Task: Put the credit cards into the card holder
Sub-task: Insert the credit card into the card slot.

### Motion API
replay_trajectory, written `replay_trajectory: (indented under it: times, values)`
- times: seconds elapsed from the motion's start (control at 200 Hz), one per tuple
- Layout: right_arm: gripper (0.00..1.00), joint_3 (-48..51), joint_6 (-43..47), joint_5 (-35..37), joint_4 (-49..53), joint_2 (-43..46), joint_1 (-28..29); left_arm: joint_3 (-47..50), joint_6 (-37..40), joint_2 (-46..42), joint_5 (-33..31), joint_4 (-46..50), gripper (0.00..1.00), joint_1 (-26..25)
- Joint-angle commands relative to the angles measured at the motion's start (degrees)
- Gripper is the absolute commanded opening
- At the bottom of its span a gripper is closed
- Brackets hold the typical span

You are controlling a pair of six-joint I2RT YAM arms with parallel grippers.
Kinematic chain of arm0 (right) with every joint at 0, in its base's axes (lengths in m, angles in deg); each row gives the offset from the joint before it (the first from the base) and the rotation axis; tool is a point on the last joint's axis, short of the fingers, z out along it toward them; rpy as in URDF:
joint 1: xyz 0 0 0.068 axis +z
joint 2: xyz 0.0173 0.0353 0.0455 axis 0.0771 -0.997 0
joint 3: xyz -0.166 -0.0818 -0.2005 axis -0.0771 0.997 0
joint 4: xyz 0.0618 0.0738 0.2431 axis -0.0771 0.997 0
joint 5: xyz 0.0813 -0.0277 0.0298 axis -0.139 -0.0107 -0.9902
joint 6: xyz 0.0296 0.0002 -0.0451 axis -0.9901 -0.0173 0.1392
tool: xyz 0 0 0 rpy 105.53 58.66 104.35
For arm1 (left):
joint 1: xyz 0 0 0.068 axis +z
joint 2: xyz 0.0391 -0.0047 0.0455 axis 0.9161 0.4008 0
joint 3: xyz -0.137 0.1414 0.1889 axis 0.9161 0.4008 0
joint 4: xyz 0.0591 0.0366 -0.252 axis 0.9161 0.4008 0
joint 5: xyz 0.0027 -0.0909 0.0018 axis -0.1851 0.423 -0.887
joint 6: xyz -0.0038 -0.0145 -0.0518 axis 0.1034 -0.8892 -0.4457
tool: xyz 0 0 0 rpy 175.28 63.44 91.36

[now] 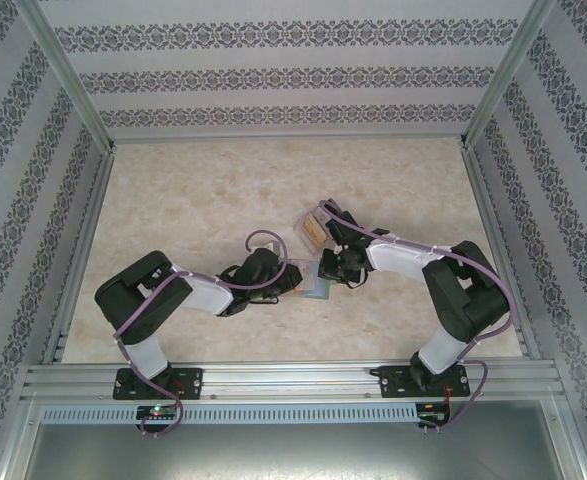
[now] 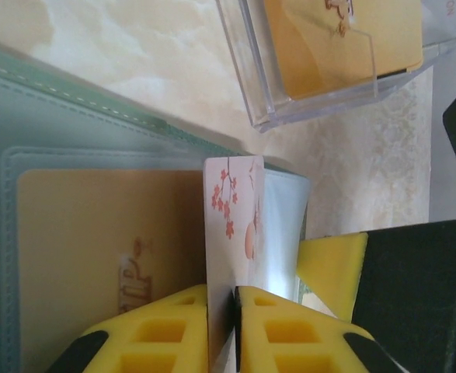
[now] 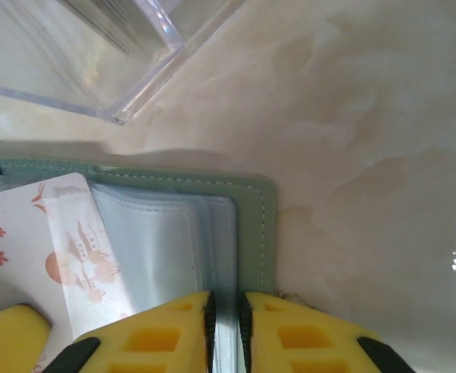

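Green card holder [image 3: 252, 221] edge, clear box [image 3: 72, 70] near

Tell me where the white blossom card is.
The blossom card sits centre in the left wrist view, pinched by the left gripper over the open holder, right of a sleeved yellow card, clear box beyond.

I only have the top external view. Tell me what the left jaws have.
Observer: The left gripper has its jaws shut on a white blossom card.
Operator: Now report the right side.
Observer: The right gripper pinches a clear sleeve of the open card holder.
Operator: Say what is filed already.
Observer: One orange-yellow card sits inside a sleeve.
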Motion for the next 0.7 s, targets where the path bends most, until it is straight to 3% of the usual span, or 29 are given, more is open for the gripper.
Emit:
replay_trajectory:
  times: [0.0, 0.06, 0.195, 0.694]
  values:
    - [0.2, 1.33, -0.04, 1.9, 1.34, -1.33, 0.02, 1.14, 2.28, -1.11, -0.04, 9.2, 0.11, -1.52]
    - [0.2, 1.13, 0.05, 1.85, 1.34, -1.46, 0.01, 0.8, 3.47, -2.12, -0.26, 11.02, 0.04, -1.52]
    - [0.2, 1.02, 0.27, 1.81, 1.36, -1.55, -0.07, -0.89, 7.1, -3.3, 0.45, 16.31, 0.0, -1.44]
    - [0.2, 0.03, 0.26, 1.06, 1.43, -2.19, -0.09, -7.05, 12.29, 2.04, 6.57, 19.29, 0.07, 0.15]
